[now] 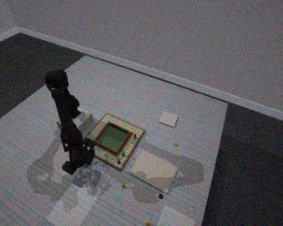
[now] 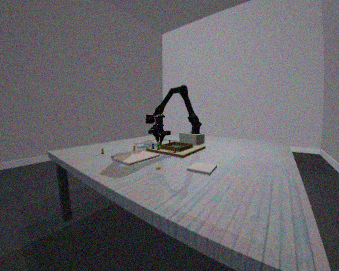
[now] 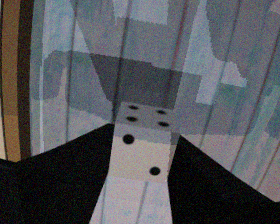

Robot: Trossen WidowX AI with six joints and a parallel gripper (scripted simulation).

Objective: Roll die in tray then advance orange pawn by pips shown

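Note:
My gripper (image 2: pixel 159 140) (image 3: pixel 142 138) points down beside the game board (image 1: pixel 138 142) (image 3: pixel 10 75). It is shut on the pale die (image 3: pixel 140 156), with one black finger against each side. One die face shows two pips and another shows four. The die is hidden in the top and exterior views. The green-floored tray (image 1: pixel 113 138) is in the middle of the board. A reddish-orange pawn (image 1: pixel 135 137) (image 2: pixel 175 150) stands on the board's track; its exact shade is hard to tell. The track arrows are too small to read.
A blue pawn (image 1: pixel 118 162) and a green pawn (image 1: pixel 123 154) stand near one corner of the board. A large pale panel (image 1: pixel 154 169) and a small pale square (image 1: pixel 169 119) lie beyond. Small yellow pieces (image 1: pixel 176 144) (image 1: pixel 123 186) and a dark piece (image 1: pixel 160 196) are off the board.

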